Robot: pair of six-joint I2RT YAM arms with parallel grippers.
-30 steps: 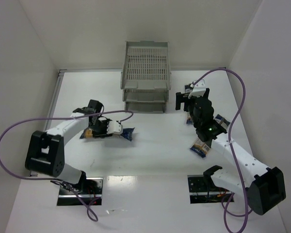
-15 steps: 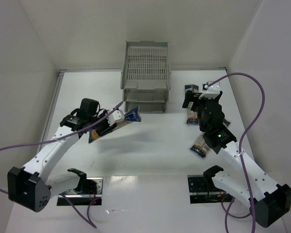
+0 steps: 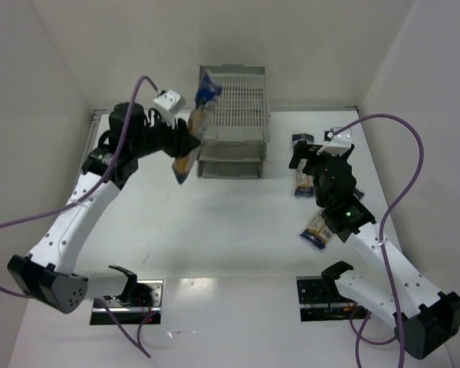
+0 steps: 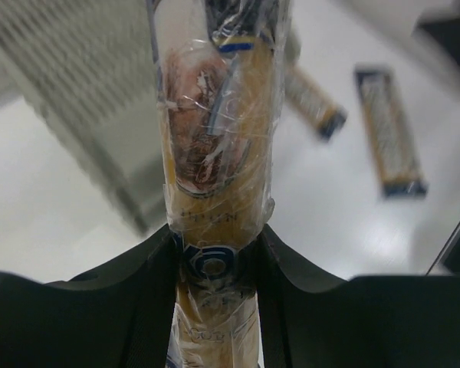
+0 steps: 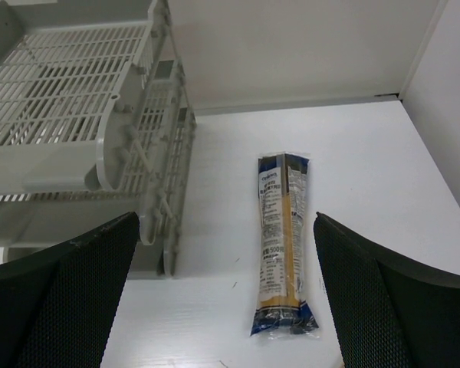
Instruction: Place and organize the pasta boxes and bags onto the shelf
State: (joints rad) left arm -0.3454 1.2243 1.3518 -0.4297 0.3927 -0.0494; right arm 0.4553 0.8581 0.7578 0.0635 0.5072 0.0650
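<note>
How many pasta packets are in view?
4 packets: one in the left gripper, raised by the shelf; one lying right of the shelf; one nearer, beside the right arm; one mostly hidden behind that arm. Lower trays are partly hidden.

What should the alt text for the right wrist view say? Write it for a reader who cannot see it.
A long clear pasta packet with dark blue ends lies flat on the white table, ahead of the open, empty right gripper. The grey slotted shelf stands to the packet's left, apart from it.
</note>
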